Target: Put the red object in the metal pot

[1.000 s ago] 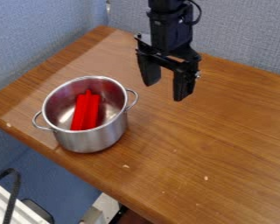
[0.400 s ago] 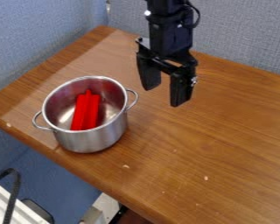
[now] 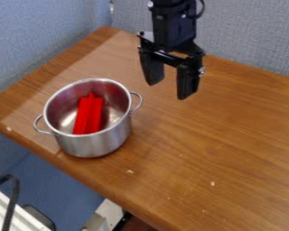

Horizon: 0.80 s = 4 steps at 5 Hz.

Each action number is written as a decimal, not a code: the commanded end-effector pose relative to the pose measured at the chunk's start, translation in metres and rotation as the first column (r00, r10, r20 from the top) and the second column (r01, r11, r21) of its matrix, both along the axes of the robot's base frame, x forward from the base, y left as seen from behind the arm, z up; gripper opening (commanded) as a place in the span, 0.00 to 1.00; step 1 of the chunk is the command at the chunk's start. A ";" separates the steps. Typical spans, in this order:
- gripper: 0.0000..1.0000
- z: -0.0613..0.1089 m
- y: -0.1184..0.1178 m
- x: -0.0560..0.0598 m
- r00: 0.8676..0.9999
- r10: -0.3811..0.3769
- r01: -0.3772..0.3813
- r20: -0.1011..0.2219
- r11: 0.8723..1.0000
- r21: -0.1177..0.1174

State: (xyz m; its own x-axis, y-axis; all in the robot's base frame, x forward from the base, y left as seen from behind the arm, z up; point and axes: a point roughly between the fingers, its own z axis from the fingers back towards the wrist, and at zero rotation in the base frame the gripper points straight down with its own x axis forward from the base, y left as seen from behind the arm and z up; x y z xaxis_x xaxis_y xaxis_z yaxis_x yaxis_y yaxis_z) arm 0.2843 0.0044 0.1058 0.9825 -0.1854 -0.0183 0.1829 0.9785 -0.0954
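Nearest the camera, close to the front-left edge of the wooden table (image 3: 219,144), one metal pot (image 3: 89,118) is standing upright, its two small loop handles sticking out at the sides. One red object (image 3: 89,110) is lying inside it, stretched across the bottom with its groove facing up, fully below the rim. Nothing else red is showing anywhere on the table, so judging by how things lie, the placing itself is looking finished.

Farther back, toward the far edge of the table, one gripper (image 3: 172,78) is hanging over bare wood, well apart from the pot and to its right. Its dark jaws are standing wide apart, pointing down, and they are holding nothing.

Compared with the views from a moment ago, the gripper is sitting a little higher and farther toward the far edge (a small drift, not a big sweep), while the pot and the red object are lying exactly as they were. The jaws are staying spread as before. I am reading that as the arm backing away after the drop, leaving the load settled, with little or nothing remaining but clearing off.
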 end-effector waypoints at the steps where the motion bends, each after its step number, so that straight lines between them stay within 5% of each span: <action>1: 1.00 0.009 -0.003 0.000 0.999 0.027 -0.027 0.045 1.000 -0.002; 4: 1.00 0.033 -0.033 0.027 0.987 0.140 -0.140 0.083 0.990 0.001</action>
State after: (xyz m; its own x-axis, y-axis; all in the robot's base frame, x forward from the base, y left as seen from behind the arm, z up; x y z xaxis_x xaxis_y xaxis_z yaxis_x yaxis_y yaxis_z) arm 0.3049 -0.0275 0.1251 0.9991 -0.0395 0.0127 0.0404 0.9958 -0.0817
